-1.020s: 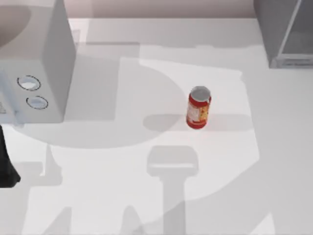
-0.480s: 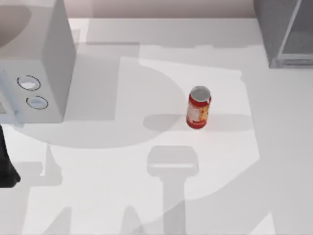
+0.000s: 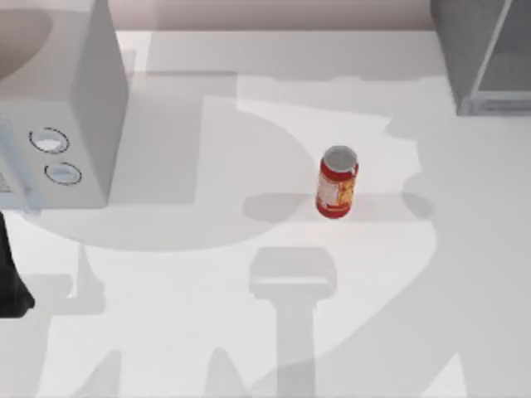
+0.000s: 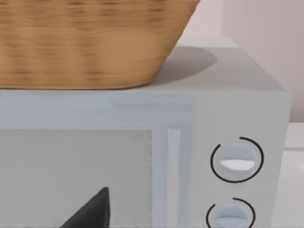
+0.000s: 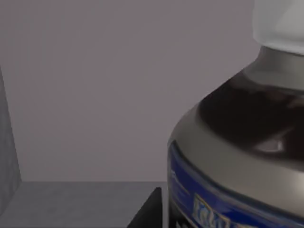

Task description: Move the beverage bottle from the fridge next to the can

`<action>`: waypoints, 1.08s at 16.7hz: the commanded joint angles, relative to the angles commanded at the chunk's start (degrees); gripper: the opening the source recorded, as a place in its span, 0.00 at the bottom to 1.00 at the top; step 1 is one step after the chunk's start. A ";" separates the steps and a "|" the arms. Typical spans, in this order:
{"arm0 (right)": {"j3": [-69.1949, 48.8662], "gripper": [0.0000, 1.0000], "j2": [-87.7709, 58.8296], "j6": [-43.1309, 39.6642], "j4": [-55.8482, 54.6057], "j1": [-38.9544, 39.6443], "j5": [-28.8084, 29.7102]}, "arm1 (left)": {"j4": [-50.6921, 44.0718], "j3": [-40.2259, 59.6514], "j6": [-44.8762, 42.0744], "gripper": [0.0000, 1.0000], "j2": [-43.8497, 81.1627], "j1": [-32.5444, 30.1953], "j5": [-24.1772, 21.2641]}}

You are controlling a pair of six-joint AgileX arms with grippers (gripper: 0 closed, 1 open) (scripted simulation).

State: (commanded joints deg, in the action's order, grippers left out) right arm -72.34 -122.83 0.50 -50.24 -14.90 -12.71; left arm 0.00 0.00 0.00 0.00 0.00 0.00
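The right gripper is inside the large grey box-like fridge (image 3: 485,54), pressed up against the brown-liquid plastic beverage bottle (image 5: 237,142) with its white screw cap and blue label band. One dark fingertip (image 5: 147,211) lies just beside the label, but whether the fingers are closed on the bottle I cannot tell. In the right wrist view the bottle stands against the fridge's plain grey inner wall and floor, so it looks not yet out; the carry and the placing remain to be done.

In the top view the fridge sits at about 1 o'clock of the table. The small red cylindrical can (image 3: 336,182) with yellow-white label and silver top stands upright near the middle, well apart from the fridge. The white table (image 3: 207,315) is bare on every side of the can, so room for setting down is wide. The fridge's metallic frame edge is the likely snag on the way out.

The left gripper (image 4: 90,211) rests at 9 o'clock, facing the white box with two round dials (image 3: 62,108), which carries a woven basket (image 4: 90,42).
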 joint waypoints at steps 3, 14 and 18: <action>-0.90 0.00 2.05 0.02 2.54 0.02 -0.06 | 0.00 0.00 0.00 1.00 0.00 0.00 0.00; 16.98 0.00 13.49 0.17 -2.61 -3.02 -3.11 | 0.00 0.00 0.00 1.00 0.00 0.00 0.00; 30.24 0.00 22.49 0.21 -6.69 -5.15 -5.53 | 0.00 0.00 0.00 1.00 0.00 0.00 0.00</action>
State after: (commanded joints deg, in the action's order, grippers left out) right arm -42.10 -100.34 0.71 -56.92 -20.06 -18.24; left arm 0.00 0.00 0.00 0.00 0.00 0.00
